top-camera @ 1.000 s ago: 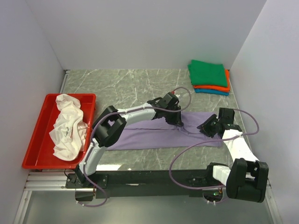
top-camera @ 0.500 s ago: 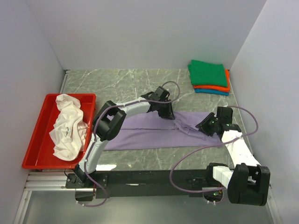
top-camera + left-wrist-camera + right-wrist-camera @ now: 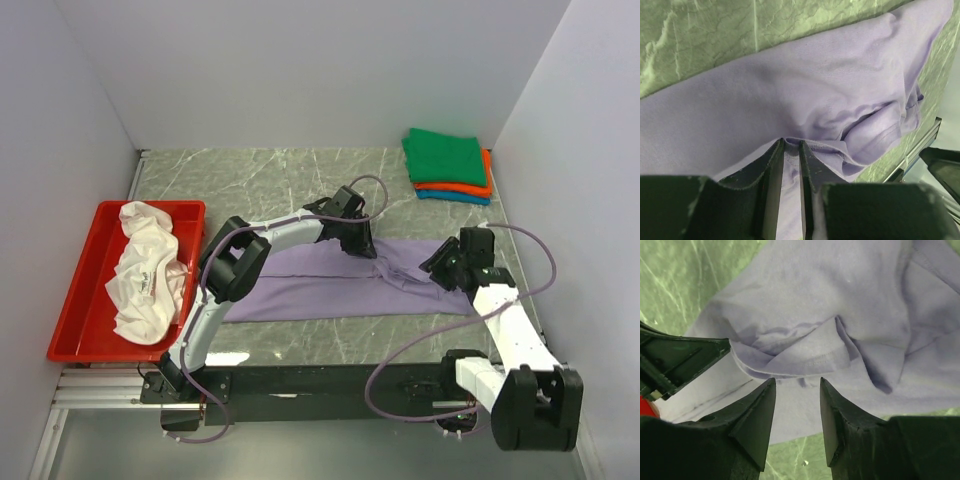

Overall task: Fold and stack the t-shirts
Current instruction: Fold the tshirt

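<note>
In left pincer (image 3: 791,143): lavender t-shirt (image 3: 790,85) hem

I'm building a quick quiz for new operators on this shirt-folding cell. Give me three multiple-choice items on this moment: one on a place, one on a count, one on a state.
1. Where is the white t-shirt? A, in the red tray; B, folded at the far right; C, spread flat in the middle.
2. How many folded shirts are in the far-right stack? A, two; B, three; C, five.
3. What is the left gripper doing? A, hanging open; B, pinching a fold of the lavender t-shirt; C, gripping the tray rim.

Answers:
1 A: it lies crumpled inside the tray.
2 B: the green shirt is on top, with edges of the orange shirt and the teal shirt showing beneath.
3 B: the left wrist view shows purple cloth running between its nearly closed fingers.
</note>
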